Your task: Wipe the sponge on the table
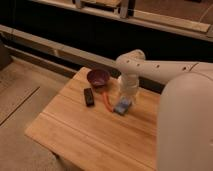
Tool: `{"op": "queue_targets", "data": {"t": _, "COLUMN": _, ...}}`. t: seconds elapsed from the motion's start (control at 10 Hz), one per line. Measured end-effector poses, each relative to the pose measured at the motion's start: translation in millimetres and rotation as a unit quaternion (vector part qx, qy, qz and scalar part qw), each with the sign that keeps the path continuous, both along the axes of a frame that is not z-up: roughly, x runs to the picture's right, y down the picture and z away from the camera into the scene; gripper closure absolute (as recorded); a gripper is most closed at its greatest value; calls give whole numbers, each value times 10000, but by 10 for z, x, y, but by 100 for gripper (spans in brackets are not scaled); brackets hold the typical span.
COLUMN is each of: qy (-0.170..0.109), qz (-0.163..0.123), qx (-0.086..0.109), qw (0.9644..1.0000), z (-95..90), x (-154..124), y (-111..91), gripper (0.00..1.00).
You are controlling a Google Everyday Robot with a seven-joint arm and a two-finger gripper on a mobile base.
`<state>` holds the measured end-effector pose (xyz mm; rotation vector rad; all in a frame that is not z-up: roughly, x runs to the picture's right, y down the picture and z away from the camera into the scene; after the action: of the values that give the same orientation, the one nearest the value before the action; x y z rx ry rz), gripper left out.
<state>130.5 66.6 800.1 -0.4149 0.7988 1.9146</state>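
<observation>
Near the back-right of the table [90,135], sponge [120,108] lies flat, just beside the orange stick [107,101]. Gripper [125,99] hangs right over it, fingers spread; contact unclear. Purple bowl [98,77] and black block [89,96] sit further left.

The table [90,135] was light-brown wood, striped by long planks; the sponge [122,107] blue-grey; the bowl [98,77] purple; the narrow block [89,96] black; the thin stick [107,101] orange-red; the gripper [125,99], just above the sponge, pale cream-white.
</observation>
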Motion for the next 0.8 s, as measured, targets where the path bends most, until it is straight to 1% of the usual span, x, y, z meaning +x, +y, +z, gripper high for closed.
{"op": "queue_targets", "data": {"t": 0.2, "qy": -131, "qz": 139, "qx": 10, "qw": 9998, "z": 71, "x": -22, "y": 26, "gripper": 35}}
{"op": "queue_targets", "data": {"t": 0.4, "qy": -252, "qz": 206, "qx": -20, "qw": 9995, "z": 151, "x": -66, "y": 76, "gripper": 35}}
{"op": "queue_targets", "data": {"t": 0.8, "qy": -395, "qz": 221, "qx": -74, "qw": 9990, "z": 286, "x": -101, "y": 125, "gripper": 35}}
